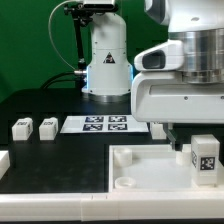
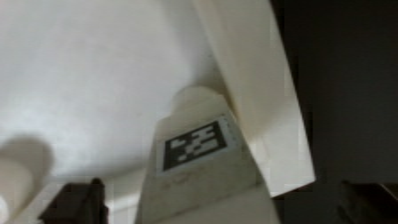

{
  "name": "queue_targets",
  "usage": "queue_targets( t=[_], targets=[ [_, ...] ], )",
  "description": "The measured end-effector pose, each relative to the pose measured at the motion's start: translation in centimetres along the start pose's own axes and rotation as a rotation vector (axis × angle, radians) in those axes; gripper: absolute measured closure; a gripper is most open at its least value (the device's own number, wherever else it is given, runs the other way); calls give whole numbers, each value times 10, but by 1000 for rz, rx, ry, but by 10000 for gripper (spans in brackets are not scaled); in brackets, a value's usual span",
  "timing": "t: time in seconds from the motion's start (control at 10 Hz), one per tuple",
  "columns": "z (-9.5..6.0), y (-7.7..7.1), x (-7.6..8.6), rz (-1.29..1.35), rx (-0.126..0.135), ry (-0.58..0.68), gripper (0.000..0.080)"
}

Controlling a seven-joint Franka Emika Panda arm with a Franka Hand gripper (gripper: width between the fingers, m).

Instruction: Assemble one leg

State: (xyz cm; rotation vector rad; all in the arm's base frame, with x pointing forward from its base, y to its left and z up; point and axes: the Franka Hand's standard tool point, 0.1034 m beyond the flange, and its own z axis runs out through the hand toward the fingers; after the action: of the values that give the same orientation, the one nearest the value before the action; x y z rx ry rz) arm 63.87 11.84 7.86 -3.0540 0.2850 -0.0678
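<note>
One leg (image 1: 205,160), a small white block with a black-and-white tag, stands upright on the large white recessed panel (image 1: 150,170) near its corner on the exterior view's right. My gripper (image 1: 188,137) hangs right over it. In the wrist view the same leg (image 2: 199,150) lies between my fingers, with a gap showing between it and the dark finger (image 2: 75,203). The jaws stand open and hold nothing. The panel also shows in the wrist view (image 2: 89,80). Two more legs (image 1: 21,128) (image 1: 47,127) lie on the black table at the exterior view's left.
The marker board (image 1: 105,124) lies flat behind the panel. The arm's white base (image 1: 107,60) stands at the back centre. A white part (image 1: 3,160) shows at the exterior view's left edge. A round socket (image 1: 125,156) sits in the panel's other corner.
</note>
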Motion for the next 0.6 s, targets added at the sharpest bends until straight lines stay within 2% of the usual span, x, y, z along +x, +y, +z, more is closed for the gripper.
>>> queue_targets(
  t=[0.2,0.3,0.4,0.6],
  targets=[
    [1,0,-1,58,8,-4,159],
    [1,-1,-1,118,13,-6,349],
    [1,-2,-2,270,19,-11,500],
    [2,1,-3,438,20,-16,501]
  ],
)
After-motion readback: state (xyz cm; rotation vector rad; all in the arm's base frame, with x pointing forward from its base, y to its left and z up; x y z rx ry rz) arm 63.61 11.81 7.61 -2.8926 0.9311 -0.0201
